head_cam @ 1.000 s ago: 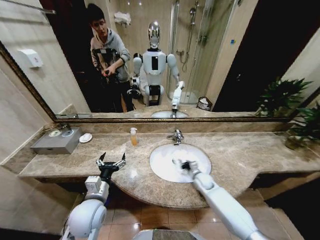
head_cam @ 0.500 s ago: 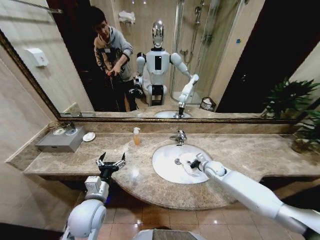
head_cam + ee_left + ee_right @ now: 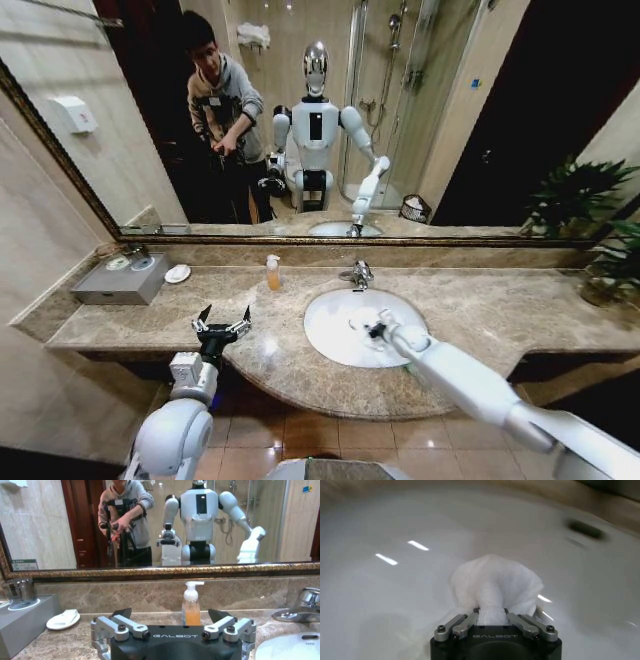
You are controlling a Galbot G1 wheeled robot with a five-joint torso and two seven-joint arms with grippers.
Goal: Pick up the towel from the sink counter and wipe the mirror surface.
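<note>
Over the oval white basin (image 3: 340,335), the right gripper (image 3: 490,614) has its fingers pinched tight on the small white cloth towel (image 3: 495,583), which bunches out ahead of it (clear of the chrome tap (image 3: 357,272)). Left gripper (image 3: 171,619) sits spread open above the speckled brown-beige marble sink counter (image 3: 480,310), near an orange soap pump bottle (image 3: 191,609), facing the wide dark-framed wall mirror (image 3: 440,110).

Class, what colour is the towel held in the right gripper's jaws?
White; the towel shows best in the right wrist view.
</note>
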